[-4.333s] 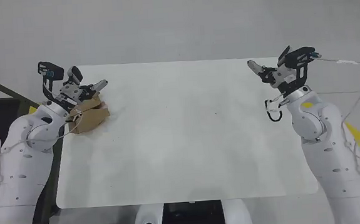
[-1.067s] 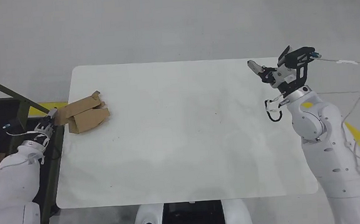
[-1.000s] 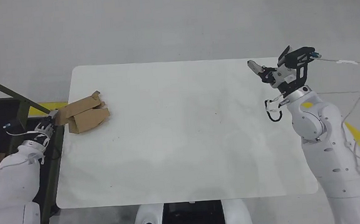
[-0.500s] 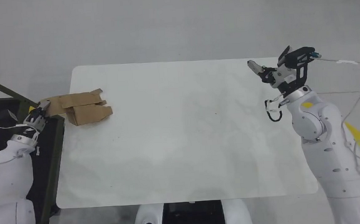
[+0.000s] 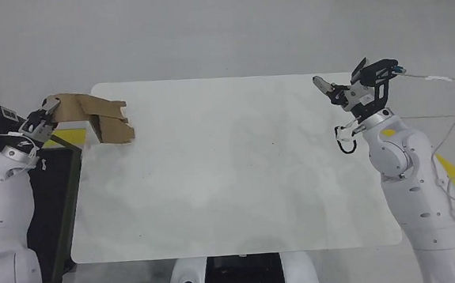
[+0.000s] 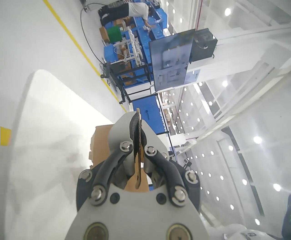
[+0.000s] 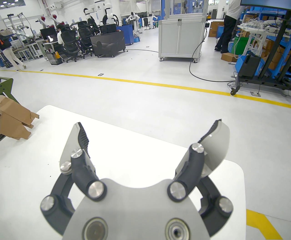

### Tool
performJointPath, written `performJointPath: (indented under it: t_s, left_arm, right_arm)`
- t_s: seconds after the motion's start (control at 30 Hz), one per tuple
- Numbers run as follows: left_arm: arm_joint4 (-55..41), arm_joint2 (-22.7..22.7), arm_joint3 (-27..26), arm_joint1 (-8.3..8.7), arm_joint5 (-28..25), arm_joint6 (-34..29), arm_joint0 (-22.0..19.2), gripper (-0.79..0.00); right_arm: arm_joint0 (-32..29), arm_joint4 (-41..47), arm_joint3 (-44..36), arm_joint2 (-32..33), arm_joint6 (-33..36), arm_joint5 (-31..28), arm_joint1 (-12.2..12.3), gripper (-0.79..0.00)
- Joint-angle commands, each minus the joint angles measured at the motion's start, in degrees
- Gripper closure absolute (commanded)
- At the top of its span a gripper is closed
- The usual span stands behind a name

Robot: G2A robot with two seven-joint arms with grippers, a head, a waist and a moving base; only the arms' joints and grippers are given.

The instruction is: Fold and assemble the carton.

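Half-folded carton (image 5: 99, 119) gripped by the left pincer (image 5: 41, 113) at the far left corner of the counter (image 5: 238, 180).

The carton is plain brown cardboard, partly collapsed, with its flaps hanging loose. One part lies over the corner of the counter and the rest juts out past the left edge. There the left pincer is clamped on a thin flap, seen edge-on between its fingers (image 6: 119, 134) in the left wrist view. Whether the carton's low end touches the counter cannot be told. The right pincer (image 5: 324, 87) sits well apart, at the far right corner, jaws spread wide, pointing out over the counter's far edge.
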Motion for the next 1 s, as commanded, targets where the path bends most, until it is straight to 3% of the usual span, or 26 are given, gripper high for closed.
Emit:
performJointPath:
  t_s: [0.0, 0.4, 0.97]
  left_arm:
    - [-0.3, 0.55, -2.31, -0.08, 0.6, -0.58, -0.24, 0.0]
    - [0.75, 11.09, -12.77, -2.7, 4.54, -4.52, -5.42, 0.0]
    - [-2.33, 29.8, -15.27, -9.83, 8.54, -8.52, -13.9, 0.0]
  right_arm:
    - [0.0, 0.0, 0.0, 0.0, 0.0, 0.0, 0.0, -0.785]
    - [0.0, 0.0, 0.0, 0.0, 0.0, 0.0, 0.0, -0.785]
    - [0.0, 0.0, 0.0, 0.0, 0.0, 0.0, 0.0, -0.785]
